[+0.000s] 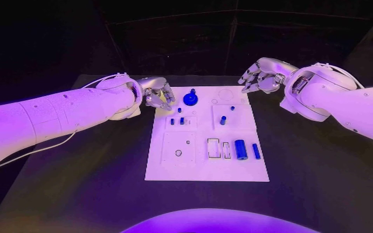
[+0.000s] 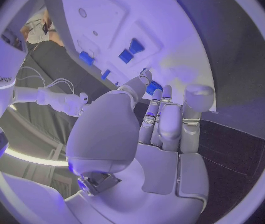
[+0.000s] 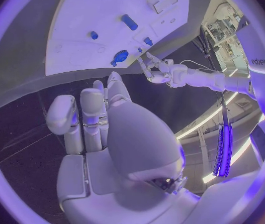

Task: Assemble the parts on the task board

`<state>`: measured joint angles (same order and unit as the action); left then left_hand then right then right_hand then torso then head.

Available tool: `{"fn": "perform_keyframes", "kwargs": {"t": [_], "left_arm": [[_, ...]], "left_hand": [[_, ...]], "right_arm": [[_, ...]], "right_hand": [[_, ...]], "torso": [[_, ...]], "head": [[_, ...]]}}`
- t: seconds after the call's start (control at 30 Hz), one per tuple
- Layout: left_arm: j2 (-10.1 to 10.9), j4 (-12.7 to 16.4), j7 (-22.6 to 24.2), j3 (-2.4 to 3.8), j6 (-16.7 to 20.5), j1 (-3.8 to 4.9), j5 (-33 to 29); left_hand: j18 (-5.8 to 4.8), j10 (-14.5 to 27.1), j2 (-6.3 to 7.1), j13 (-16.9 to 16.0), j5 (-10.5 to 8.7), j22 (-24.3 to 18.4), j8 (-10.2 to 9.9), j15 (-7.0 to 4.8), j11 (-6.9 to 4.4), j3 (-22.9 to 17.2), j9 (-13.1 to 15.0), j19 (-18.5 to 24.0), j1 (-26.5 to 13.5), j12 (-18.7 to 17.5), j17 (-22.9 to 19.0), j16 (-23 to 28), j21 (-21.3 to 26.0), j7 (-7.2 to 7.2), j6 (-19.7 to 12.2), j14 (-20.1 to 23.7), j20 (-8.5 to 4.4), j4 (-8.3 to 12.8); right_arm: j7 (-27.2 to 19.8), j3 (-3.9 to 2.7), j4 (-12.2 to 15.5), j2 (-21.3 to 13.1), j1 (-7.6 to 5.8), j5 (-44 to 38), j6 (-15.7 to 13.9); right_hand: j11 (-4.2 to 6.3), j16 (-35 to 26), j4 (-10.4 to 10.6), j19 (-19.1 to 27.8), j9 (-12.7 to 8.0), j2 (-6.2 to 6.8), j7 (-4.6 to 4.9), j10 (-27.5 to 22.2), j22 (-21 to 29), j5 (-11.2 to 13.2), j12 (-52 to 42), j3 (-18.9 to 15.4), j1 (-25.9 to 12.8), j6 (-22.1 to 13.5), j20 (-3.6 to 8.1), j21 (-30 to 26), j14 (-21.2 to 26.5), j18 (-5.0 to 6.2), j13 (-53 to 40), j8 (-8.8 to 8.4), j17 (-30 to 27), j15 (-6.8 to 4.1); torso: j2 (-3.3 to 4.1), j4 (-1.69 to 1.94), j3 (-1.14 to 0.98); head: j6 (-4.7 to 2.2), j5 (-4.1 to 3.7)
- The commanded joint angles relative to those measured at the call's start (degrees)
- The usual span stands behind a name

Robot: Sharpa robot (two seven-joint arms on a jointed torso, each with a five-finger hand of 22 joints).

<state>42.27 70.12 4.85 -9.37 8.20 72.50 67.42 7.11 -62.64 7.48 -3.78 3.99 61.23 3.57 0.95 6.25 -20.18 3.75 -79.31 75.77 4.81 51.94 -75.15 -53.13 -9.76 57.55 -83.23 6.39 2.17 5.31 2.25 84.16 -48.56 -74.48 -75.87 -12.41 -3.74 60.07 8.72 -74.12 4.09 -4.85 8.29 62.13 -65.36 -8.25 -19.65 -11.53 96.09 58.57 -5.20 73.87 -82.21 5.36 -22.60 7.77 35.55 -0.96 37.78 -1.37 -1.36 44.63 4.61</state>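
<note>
The white task board [image 1: 206, 165] lies in the middle of the black table. On it are a round blue part with a knob [image 1: 190, 100], small blue pegs [image 1: 182, 120] [image 1: 223, 120], and a blue cylinder [image 1: 241, 149] beside a blue bar [image 1: 256, 151]. My left hand [image 1: 158, 94] hovers at the board's far left corner, fingers apart, holding nothing. In the left wrist view the round blue part [image 2: 154, 87] shows just past its fingertips [image 2: 163, 92]. My right hand [image 1: 260, 76] hangs off the board's far right corner, empty, fingers loosely extended. In the right wrist view the round part [image 3: 121, 56] lies close to the left hand [image 3: 158, 70].
A square plate with a hole [image 1: 178, 149] and empty rectangular slots [image 1: 214, 148] sit in the board's near half. Bare black table [image 1: 85, 179] lies on both sides of the board. A thin cable [image 1: 47, 144] trails under my left arm.
</note>
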Motion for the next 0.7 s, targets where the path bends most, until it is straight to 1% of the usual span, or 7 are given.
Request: {"fn": "perform_keyframes", "kwargs": {"t": [0.03, 0.17, 0.23, 0.3, 0.37, 0.43, 0.7], "left_arm": [[1.2, 0.8, 8.5, 0.08, 6.7, 0.23, -22.9], [2.8, 2.2, 14.8, 0.06, 7.0, 0.26, -38.5], [3.3, 3.0, 17.2, 0.05, 6.4, 0.26, -45.0], [3.8, 3.8, 19.1, 0.04, 5.4, 0.26, -51.3], [4.3, 4.7, 20.7, 0.01, 3.6, 0.26, -58.7], [4.7, 5.4, 22.0, -0.01, 2.0, 0.26, -64.5], [5.9, 7.4, 24.6, -0.04, 0.1, 0.26, -72.4]], "left_hand": [[0.76, -0.2, -0.46, -0.2, -0.19, -1.2, 0.1, -0.08, -0.09, 0.6, 0.0, 0.6, -0.8, 0.6, -1.1, 0.6, 1.6, -0.23, -0.5, 0.6, 0.01, -0.7], [2.02, 0.9, -0.82, -0.1, -0.22, -6.9, 0.5, 0.27, 0.19, 3.2, 0.1, 3.7, -2.7, 0.8, -8.2, 4.3, 9.4, -0.5, -0.4, 3.2, 0.35, -2.5], [2.59, 1.7, -1.15, -0.1, -0.25, -9.6, 0.5, 0.45, 0.38, 6.1, 0.1, 5.3, -6.1, 1.0, -11.4, 6.0, 13.3, -0.65, -0.5, 4.6, 0.54, -5.3], [2.82, 1.8, -1.55, -0.2, -0.27, -10.7, 0.6, 0.45, 0.41, 7.7, 0.1, 5.7, -6.1, 1.5, -12.3, 6.4, 14.7, -0.65, -0.4, 4.9, 0.59, -6.1], [3.38, 1.2, -2.29, -0.4, -0.24, -13.6, 1.1, 0.47, 0.34, 9.0, 0.2, 7.3, -5.5, 2.5, -16.5, 8.7, 18.7, -0.72, 0.3, 6.8, 0.66, -6.6], [3.39, 0.0, -3.17, -0.6, -0.11, -14.2, 1.6, 0.37, 0.17, 9.6, 0.3, 7.8, -4.2, 3.6, -19.0, 10.1, 19.6, -0.7, 1.2, 8.1, 0.68, -6.4], [3.41, -1.0, -5.02, -0.7, 0.13, -15.5, 2.5, 0.03, -0.35, 10.4, 0.3, 8.0, -0.8, 5.4, -22.5, 11.7, 21.3, -0.16, 2.4, 9.7, 0.39, -5.7]], "right_arm": [[4.4, 0.04, 0.3, 0.5, -0.02, -11.9, 1.3], [5.3, 0.14, 0.2, 1.2, 0.49, -15.9, 1.5], [5.5, 0.17, 0.1, 1.4, 0.81, -17.2, 1.9], [5.6, 0.19, -0.1, 1.8, 1.16, -18.0, 2.3], [5.6, 0.21, -0.5, 2.4, 1.56, -18.8, 2.6], [5.6, 0.23, -0.9, 3.1, 1.91, -19.3, 2.9], [4.9, 0.25, -2.3, 5.0, 3.24, -20.0, 5.6]], "right_hand": [[0.04, 0.7, -0.1, -0.3, -0.2, -0.27, 0.09, 0.8, -0.4, 2.4, 2.0, 1.5, 1.0, 0.5, 0.04, 0.2, -0.5, 0.2, 2.2, -0.39, 0.9, -0.01], [-0.72, 1.3, 0.5, -0.5, -0.3, 0.62, 0.55, -0.7, -0.7, 3.0, 4.8, 2.0, 0.5, -0.2, -0.33, 0.4, -0.7, 0.09, 4.9, -1.38, 1.9, 0.51], [-1.15, 1.4, 0.9, -0.4, -0.4, 1.34, 0.78, -1.7, -0.6, 3.2, 6.2, 2.1, 0.1, -0.6, -0.6, 0.3, -0.6, 0.11, 6.2, -1.88, 1.9, 0.84], [-1.48, 1.4, 1.1, -0.3, -0.3, 1.88, 0.96, -2.3, -0.5, 3.3, 7.1, 2.4, -0.2, -0.8, -0.84, 0.3, -0.5, 0.14, 7.2, -2.2, 1.9, 1.1], [-1.67, 1.4, 1.2, -0.2, -0.3, 2.27, 1.08, -2.5, -0.5, 3.5, 7.7, 2.8, -0.3, -1.0, -1.03, 0.2, -0.4, 0.18, 8.1, -2.47, 1.9, 1.24], [-1.81, 1.5, 1.3, -0.2, -0.3, 2.49, 1.16, -2.5, -0.5, 3.6, 8.2, 3.4, -0.3, -0.9, -1.18, 0.2, -0.4, 0.19, 9.0, -2.66, 2.0, 1.36], [-1.93, 1.9, 1.4, -0.3, -0.2, 3.12, 1.16, -2.6, -0.6, 3.2, 9.0, 4.5, -0.4, -0.7, -1.34, 0.3, -0.4, 0.19, 10.6, -2.95, 2.5, 1.47]], "torso": [[0.01, 0.17, -0.12], [0.04, 0.15, 0.01], [0.05, 0.2, 0.01], [0.07, 0.2, 0.02], [0.07, 0.02, 0.05], [0.1, -0.12, 0.04], [0.09, 0.17, 0.07]], "head": [[-0.38, -0.32], [-0.54, -0.58], [-0.55, -0.72], [-0.68, -0.96], [-0.67, -0.84], [-0.74, -0.76], [-0.76, -1.34]]}}
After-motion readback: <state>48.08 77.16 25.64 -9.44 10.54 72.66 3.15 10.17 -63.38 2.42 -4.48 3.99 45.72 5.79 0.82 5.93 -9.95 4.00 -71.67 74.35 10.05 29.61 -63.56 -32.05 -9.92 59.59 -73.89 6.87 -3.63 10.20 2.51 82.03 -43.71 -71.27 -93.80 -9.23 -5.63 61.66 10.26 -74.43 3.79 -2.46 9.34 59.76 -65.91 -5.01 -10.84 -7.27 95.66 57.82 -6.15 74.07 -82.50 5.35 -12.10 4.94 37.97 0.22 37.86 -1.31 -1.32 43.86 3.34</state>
